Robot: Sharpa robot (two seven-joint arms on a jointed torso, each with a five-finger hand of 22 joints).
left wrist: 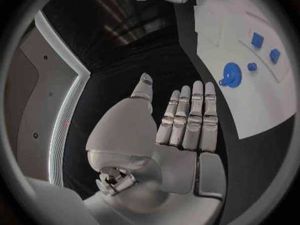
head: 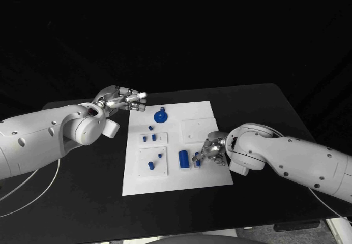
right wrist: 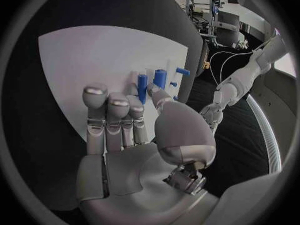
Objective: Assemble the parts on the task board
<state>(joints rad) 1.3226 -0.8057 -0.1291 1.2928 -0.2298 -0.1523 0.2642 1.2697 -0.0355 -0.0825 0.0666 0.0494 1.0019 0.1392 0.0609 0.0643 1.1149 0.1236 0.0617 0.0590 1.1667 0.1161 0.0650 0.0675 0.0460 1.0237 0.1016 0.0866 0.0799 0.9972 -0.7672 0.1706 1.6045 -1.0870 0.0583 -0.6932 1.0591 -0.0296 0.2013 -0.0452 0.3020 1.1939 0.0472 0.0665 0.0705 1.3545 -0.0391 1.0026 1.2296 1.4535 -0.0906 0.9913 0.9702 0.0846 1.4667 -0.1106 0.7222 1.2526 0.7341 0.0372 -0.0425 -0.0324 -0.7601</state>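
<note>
Head view: white rectangular task board (head: 176, 173) mid black counter (head: 88, 203). Blue gear (head: 160, 117) and blue cylinder (head: 183, 158) lie loose; assembly barely begun. Right robot hand (head: 211, 151) pinches small blue peg (head: 197, 162). Left robot hand (head: 121, 99) spread, empty, beside board's far edge.

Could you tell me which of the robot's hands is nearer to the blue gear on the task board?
Left. The left hand hovers off the board's far left corner, close to the blue gear. The right hand is at the board's near right side, beside the blue cylinder.
</note>
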